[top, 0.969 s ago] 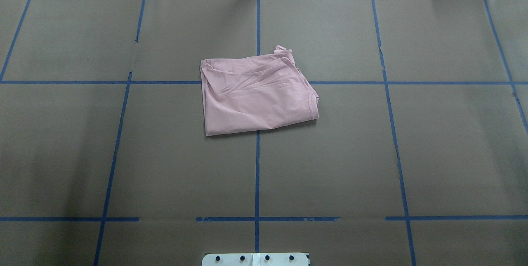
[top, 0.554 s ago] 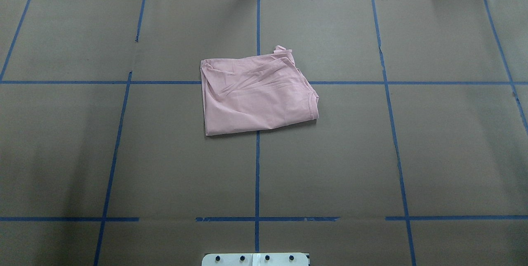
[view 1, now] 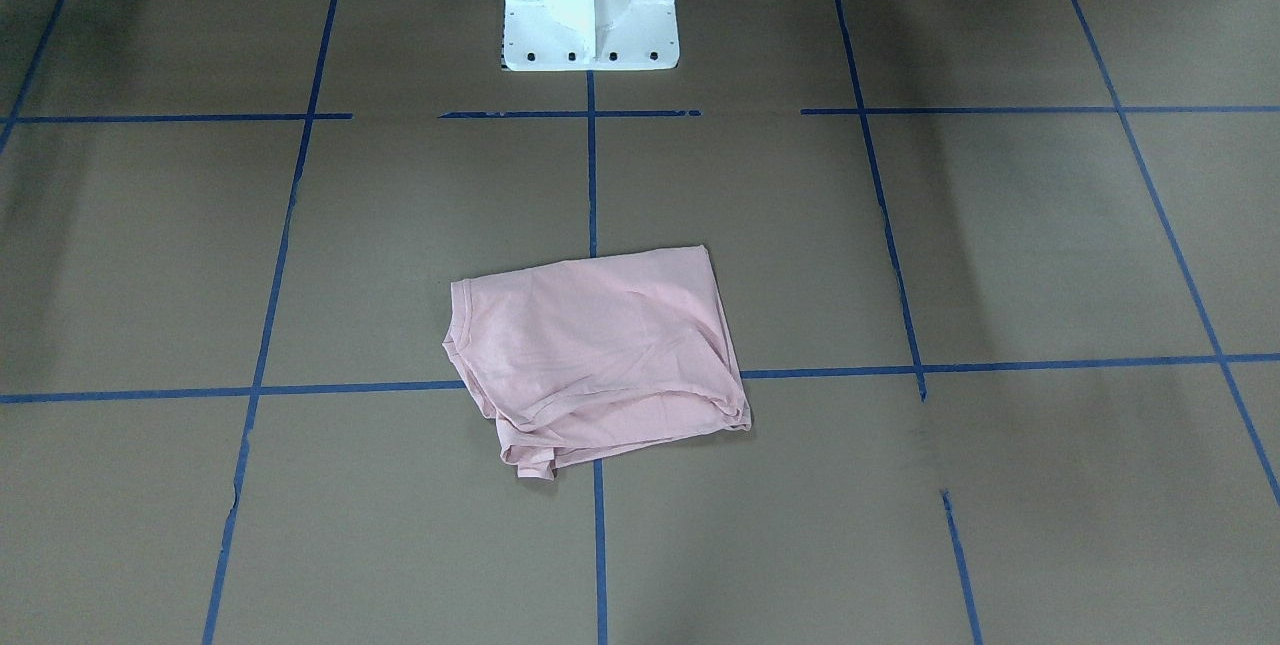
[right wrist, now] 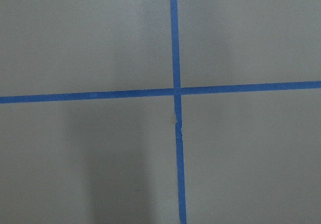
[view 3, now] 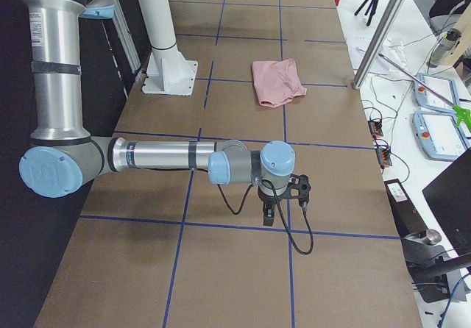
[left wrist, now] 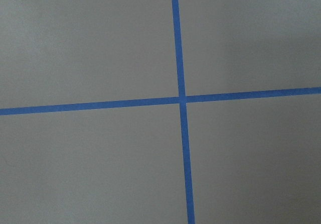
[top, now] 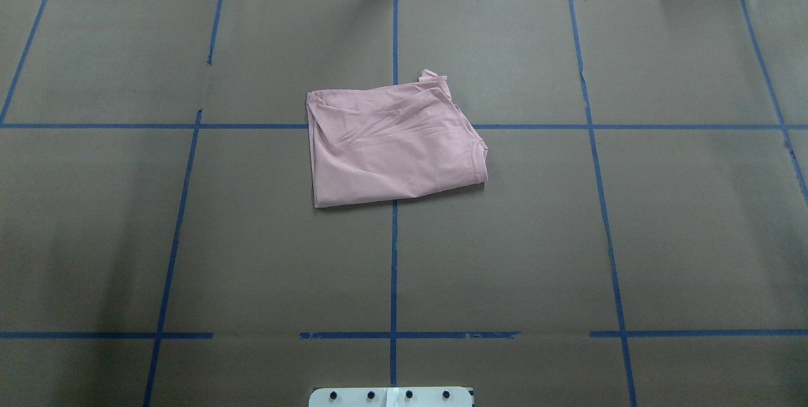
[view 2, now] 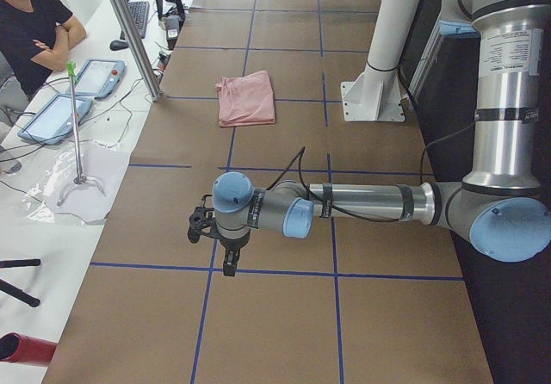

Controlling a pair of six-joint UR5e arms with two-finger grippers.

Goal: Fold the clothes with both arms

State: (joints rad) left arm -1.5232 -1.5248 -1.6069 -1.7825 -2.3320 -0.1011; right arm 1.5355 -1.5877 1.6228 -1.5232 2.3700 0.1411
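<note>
The pale pink T-shirt (top: 391, 148) lies folded into a rough rectangle at the table's middle, plain side up, its print hidden. It also shows in the front-facing view (view 1: 600, 355), the left view (view 2: 246, 98) and the right view (view 3: 277, 80). No arm touches it. My left gripper (view 2: 227, 263) points down over a blue tape line far from the shirt, toward the table's left end. My right gripper (view 3: 270, 216) points down toward the table's right end. I cannot tell whether either is open or shut. Both wrist views show only brown table and tape.
The white pedestal base (view 1: 588, 5) stands at the robot's side of the table. A metal pole (view 2: 129, 31) rises at the far edge. Teach pendants (view 3: 434, 93) and cables lie beyond that edge. An operator (view 2: 34, 22) sits there with arms crossed.
</note>
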